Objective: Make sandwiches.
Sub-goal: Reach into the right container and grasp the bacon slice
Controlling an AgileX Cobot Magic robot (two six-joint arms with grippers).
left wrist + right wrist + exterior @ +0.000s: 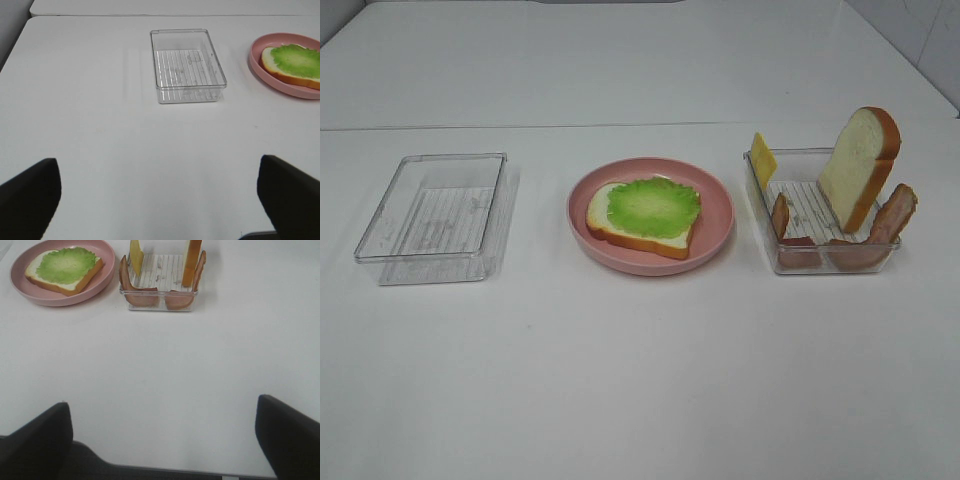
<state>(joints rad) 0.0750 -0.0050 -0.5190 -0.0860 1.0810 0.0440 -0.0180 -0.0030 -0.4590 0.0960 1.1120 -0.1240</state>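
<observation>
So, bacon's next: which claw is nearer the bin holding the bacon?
Right. The right claw faces the bacon bin straight ahead; the left claw faces the empty bin, with the pink plate between it and the bacon bin.

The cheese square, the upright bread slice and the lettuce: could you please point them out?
cheese square (763, 158): exterior high view, middle of its yellow face.
upright bread slice (855, 165): exterior high view, middle of its white face.
lettuce (653, 206): exterior high view, centre of the leaf.
</observation>
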